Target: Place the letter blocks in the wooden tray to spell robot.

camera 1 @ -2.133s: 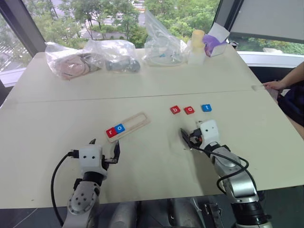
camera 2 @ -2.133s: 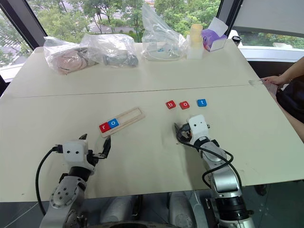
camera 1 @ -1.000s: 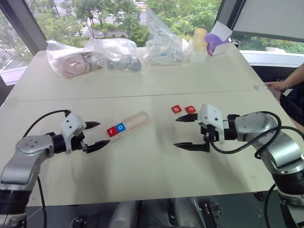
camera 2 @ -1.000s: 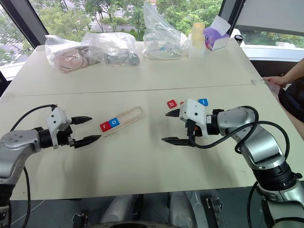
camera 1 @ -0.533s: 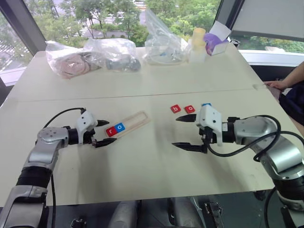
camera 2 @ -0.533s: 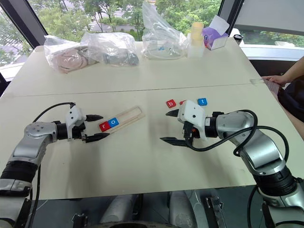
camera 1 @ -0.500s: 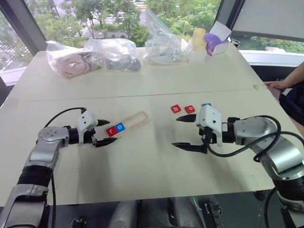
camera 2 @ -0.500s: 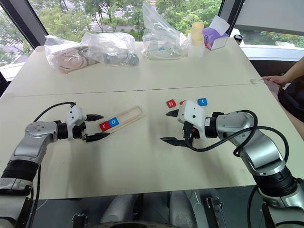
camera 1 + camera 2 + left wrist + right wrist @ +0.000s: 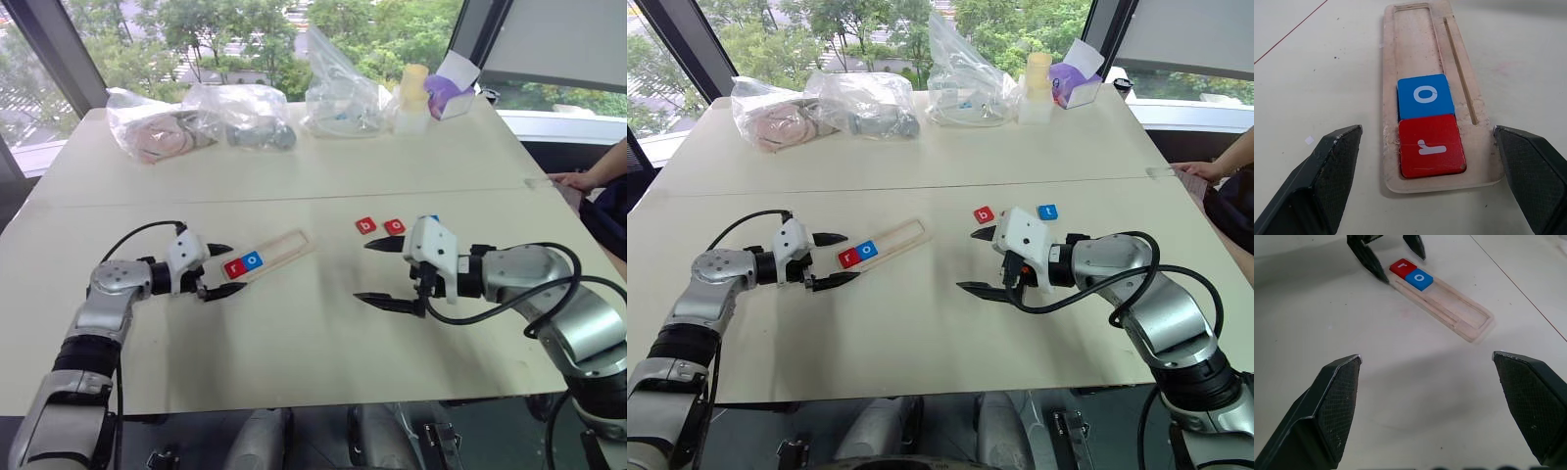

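Our left pincer [image 9: 217,270] stands wide open at the near end of the wooden tray [image 9: 279,251], one finger on each side of that end and neither touching it, as far as we can tell. Just ahead of its fingertips, inside the tray's recess, the red r tile [image 9: 1431,146] sits at the end, with the blue o tile [image 9: 1425,96] touching it on the far side. The tray beyond them is bare wood, with a thin slot along one edge.

Our right pincer [image 9: 374,274] is also spread wide and holds nothing, hanging above the desk [image 9: 294,333], well apart from the tray and pointing toward it. Just beyond its upper finger lie the loose tiles in a row on the desk: the red b tile [image 9: 365,225], then a red o tile [image 9: 394,226]. The blue t tile [image 9: 1047,211] lies behind the pincer's white housing.
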You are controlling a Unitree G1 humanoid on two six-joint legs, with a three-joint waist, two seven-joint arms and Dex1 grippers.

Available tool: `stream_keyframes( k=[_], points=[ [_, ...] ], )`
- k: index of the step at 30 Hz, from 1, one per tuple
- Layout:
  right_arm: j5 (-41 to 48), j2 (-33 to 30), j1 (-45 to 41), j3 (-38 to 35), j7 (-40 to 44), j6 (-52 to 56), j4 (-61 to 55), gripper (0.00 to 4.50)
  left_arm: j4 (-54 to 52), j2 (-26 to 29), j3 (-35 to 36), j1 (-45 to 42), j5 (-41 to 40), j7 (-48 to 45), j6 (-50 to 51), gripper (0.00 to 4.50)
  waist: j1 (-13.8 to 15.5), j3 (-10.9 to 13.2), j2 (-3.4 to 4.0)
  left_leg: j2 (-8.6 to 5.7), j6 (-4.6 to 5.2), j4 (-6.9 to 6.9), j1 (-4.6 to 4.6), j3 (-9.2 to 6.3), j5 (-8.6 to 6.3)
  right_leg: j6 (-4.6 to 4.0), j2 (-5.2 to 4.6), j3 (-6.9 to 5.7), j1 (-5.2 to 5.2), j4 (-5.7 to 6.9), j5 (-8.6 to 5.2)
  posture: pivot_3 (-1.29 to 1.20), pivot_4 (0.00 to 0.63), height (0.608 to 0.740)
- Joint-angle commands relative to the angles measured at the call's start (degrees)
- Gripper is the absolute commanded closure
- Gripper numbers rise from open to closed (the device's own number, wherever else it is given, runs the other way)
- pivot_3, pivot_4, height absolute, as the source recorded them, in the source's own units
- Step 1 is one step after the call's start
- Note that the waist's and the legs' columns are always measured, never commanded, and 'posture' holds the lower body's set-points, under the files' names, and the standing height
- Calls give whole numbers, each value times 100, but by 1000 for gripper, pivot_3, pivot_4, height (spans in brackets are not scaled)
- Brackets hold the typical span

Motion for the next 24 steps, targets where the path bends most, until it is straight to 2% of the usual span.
stream_keyframes(
  k=[1, 17, 19, 21, 24],
  points=[
    [31, -44, -79, -96, 2, -59, -178, 69, 165, -45, -120, 145, 173, 25, 164, 0, 8, -2, 2, 0, 0, 0, 0, 0, 0, 0, 1, 0, 0, 0, 0, 0, 150, 740],
    [-96, -66, -117, -29, 39, -136, -127, 69, 307, -160, -205, 107, 237, -36, 449, 0, 38, -6, 5, 0, 0, 0, -1, 0, 0, 1, 4, -1, 1, -1, 0, 0, 150, 740],
    [-105, -64, -124, -25, 41, -137, -129, 0, 362, -173, -213, 94, 248, -51, 434, 567, 43, -8, 8, -1, 0, 0, -1, 0, 0, 1, 4, -1, 1, -1, 0, 0, 150, 740],
    [-117, -58, -143, -11, 42, -141, -127, 0, 452, -179, -213, 83, 249, -92, 404, 1356, 48, -11, 12, -1, 0, 2, -1, 0, 0, 1, 4, -2, 2, -1, 0, 0, 150, 740],
    [-149, -45, -170, 12, 47, -154, -117, 0, 546, -170, -240, 93, 269, -178, 335, 1397, 42, -24, 24, -1, 0, 4, 0, -1, 0, 0, 4, -3, 4, 0, 0, 0, 150, 740]
  ],
)
